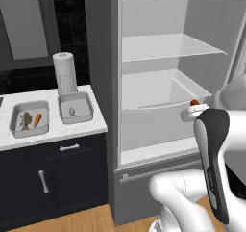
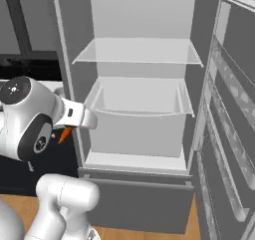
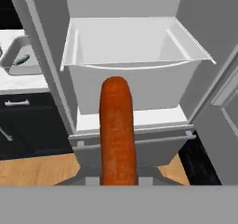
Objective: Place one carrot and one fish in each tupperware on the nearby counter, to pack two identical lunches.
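Jaws pinching a carrot (image 3: 117, 130) lengthwise, the white arm's gripper (image 1: 194, 106) hangs in front of the open refrigerator (image 2: 139, 60), whose clear drawer (image 3: 135, 56) and glass shelf (image 1: 168, 45) look bare. To the left, on the white tabletop (image 1: 98, 122), sit two grey tupperware containers: the left one (image 1: 17, 127) holds a fish (image 1: 27, 120) and a carrot (image 1: 37, 120), while the right one (image 1: 86, 115) holds a single small fish (image 1: 72, 111). The step in hand appears to be carrying this carrot to that right container; doing it well likely means swinging clear of the refrigerator's frame and the paper towel roll (image 1: 65, 72), then releasing low over the container's open floor beside the fish. The fingertips are hidden behind the carrot, and the fish are too small to make out in detail.
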